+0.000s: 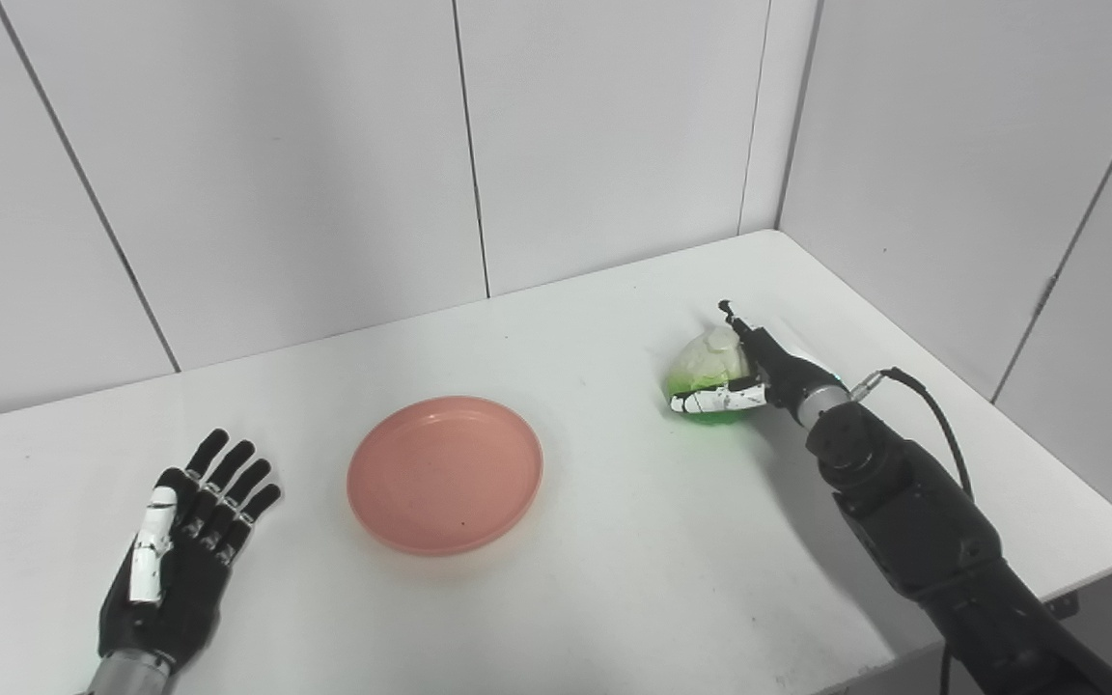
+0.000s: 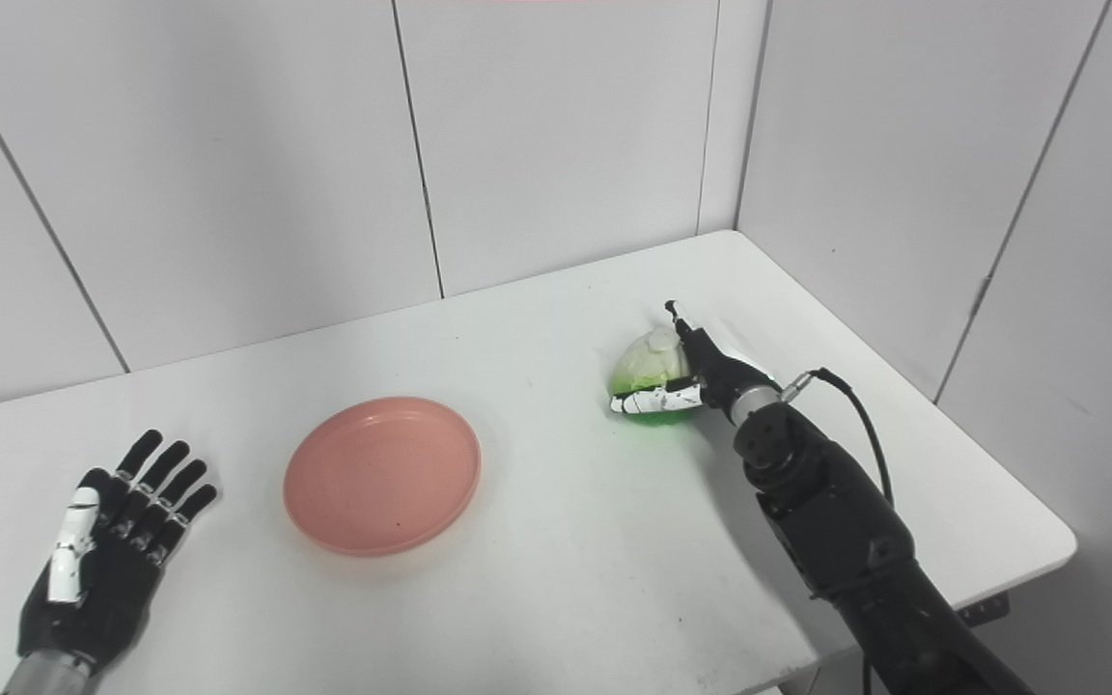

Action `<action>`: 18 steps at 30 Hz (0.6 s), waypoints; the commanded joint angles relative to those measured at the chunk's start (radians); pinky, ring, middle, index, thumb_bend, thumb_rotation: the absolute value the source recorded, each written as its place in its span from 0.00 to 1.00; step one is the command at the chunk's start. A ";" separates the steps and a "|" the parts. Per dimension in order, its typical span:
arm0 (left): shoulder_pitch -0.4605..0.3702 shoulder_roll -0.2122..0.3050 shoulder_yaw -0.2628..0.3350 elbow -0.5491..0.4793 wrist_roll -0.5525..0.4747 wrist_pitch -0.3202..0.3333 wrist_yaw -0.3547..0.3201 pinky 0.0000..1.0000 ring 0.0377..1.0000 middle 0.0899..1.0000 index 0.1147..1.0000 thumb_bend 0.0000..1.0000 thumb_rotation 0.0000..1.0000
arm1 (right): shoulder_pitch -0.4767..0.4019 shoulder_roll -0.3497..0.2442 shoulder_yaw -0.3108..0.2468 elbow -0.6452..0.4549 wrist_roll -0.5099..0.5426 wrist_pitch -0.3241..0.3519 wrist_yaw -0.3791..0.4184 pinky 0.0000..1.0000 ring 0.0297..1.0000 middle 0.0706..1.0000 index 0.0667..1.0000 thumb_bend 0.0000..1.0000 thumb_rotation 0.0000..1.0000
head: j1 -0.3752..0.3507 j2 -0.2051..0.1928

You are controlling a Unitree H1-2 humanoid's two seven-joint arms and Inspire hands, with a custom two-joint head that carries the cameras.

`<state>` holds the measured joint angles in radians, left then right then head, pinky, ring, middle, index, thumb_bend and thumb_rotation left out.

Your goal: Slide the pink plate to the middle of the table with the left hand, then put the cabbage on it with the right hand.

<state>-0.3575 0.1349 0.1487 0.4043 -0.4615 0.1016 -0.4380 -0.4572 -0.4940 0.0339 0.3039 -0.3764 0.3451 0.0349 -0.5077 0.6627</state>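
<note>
- Left eye view: the pink plate (image 1: 445, 474) lies flat on the white table (image 1: 614, 541), a little to the 9 o'clock side of the table's middle, and nothing is on it.
- The sliding step looks done, or close to done; whether the plate counts as centred is a judgement, since it sits slightly toward the left hand's side.
- The left hand (image 1: 181, 550) rests at about 8 o'clock from the plate, apart from it, palm up with fingers spread and holding nothing.
- The cabbage (image 1: 708, 371) sits at about 2 o'clock from the plate, well apart from it, toward the far right part of the table.
- The right hand (image 1: 747, 378) is at the cabbage: a white-tipped digit crosses its green lower part and dark fingers stretch along its 3 o'clock side, so I read it as starting to grasp the cabbage.
- Whether the cabbage is already lifted or is touching the table, I cannot tell; a green tint shows on the table beneath it.
- Right eye view: the same layout, with the plate (image 2: 382, 475) bare and the left hand (image 2: 104, 568) flat and released at its 8 o'clock.
- The right hand (image 2: 689, 380) closes on the cabbage (image 2: 651, 365), the arm reaching in from 5 o'clock.
- What is left, by my reading: finishing the grasp, carrying the cabbage toward 8 o'clock across the bare table, setting it on the plate, and letting go.
</note>
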 commanded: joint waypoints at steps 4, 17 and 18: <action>0.034 0.006 -0.001 0.018 0.008 0.059 0.027 0.87 0.90 0.90 0.88 0.48 0.81 | -0.036 0.012 -0.005 0.014 0.007 -0.024 -0.026 0.39 0.42 0.41 0.49 0.53 0.00 | 0.001 0.002; 0.033 0.003 -0.002 0.027 0.010 0.047 0.025 0.87 0.90 0.90 0.88 0.47 0.81 | -0.033 0.016 -0.001 0.009 0.012 -0.031 -0.050 0.35 0.38 0.40 0.49 0.52 0.00 | 0.013 0.005; 0.033 0.003 -0.003 0.025 0.010 0.048 0.025 0.87 0.90 0.90 0.88 0.47 0.81 | -0.032 0.017 -0.003 0.007 0.013 -0.029 -0.054 0.35 0.38 0.40 0.49 0.52 0.00 | 0.014 0.005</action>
<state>-0.3538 0.1346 0.1483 0.4017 -0.4614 0.1026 -0.4360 -0.4663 -0.4761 0.0361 0.3169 -0.3616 0.3439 -0.0108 -0.4940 0.6688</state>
